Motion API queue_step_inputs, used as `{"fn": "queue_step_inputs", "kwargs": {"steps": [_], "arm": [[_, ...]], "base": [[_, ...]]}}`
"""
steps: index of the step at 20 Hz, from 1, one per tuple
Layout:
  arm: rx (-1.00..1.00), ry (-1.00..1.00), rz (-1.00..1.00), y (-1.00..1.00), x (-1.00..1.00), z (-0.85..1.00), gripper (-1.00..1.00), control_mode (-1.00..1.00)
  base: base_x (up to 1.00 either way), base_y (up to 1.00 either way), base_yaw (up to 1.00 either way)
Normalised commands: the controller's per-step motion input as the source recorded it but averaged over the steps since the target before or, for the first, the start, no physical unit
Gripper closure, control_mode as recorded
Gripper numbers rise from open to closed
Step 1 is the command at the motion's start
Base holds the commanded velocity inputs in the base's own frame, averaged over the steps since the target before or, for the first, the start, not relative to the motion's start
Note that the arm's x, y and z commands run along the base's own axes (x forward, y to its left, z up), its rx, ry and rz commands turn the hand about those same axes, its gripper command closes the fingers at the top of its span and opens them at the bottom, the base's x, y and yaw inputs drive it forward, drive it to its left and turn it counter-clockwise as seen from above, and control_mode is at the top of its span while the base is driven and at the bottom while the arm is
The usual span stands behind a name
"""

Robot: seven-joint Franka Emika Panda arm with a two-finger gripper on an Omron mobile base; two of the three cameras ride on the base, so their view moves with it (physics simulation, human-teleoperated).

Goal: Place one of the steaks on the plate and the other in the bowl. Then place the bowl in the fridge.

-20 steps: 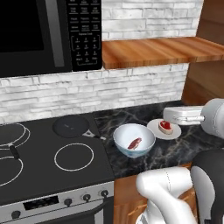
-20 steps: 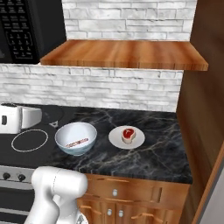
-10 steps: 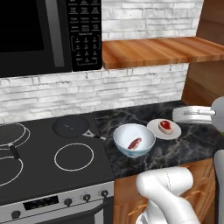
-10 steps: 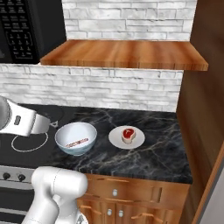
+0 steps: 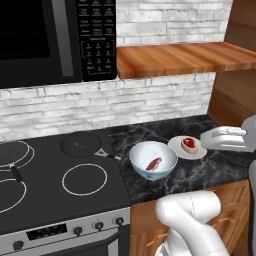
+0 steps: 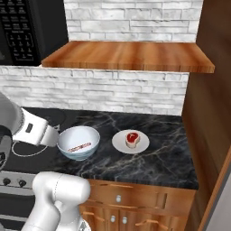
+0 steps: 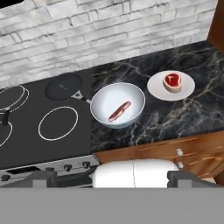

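The bowl stands on the dark marble counter next to the stove, with one red steak lying inside it. To its right is the white plate, and the other steak rests on it. My gripper is open and holds nothing. It hangs high and back from the counter's front edge, looking down on both dishes. The fridge is only partly in view, at the lower right edge of the right base view.
A dark frying pan sits on the black stove left of the bowl. A black microwave and a wooden shelf hang above. A wooden cabinet wall closes the counter's right end.
The arm's white hand has drifted a little in both base views. The jaws stay open, and both steaks, the bowl and the plate have not moved.
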Motion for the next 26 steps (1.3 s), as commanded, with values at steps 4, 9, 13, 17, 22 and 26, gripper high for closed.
{"fn": "queue_step_inputs", "kwargs": {"steps": [4,9,13,17,22,26], "arm": [[0.00,0.15,0.00,-0.33,0.29,-0.32,-1.00,-1.00],[0.03,0.06,0.00,-0.10,0.35,-0.23,-1.00,-1.00],[0.01,0.04,0.00,0.00,0.39,-0.49,-1.00,-1.00],[0.03,0.10,0.00,-0.06,0.36,-0.42,-1.00,-1.00],[0.04,0.01,0.00,-0.19,0.37,-0.48,-1.00,-1.00],[0.01,0.04,0.00,-0.13,0.56,-0.46,-1.00,-1.00]], "base": [[0.00,0.00,0.00],[0.00,0.00,0.00],[0.00,0.00,0.00],[0.00,0.00,0.00],[0.00,0.00,0.00],[0.00,0.00,0.00]]}}
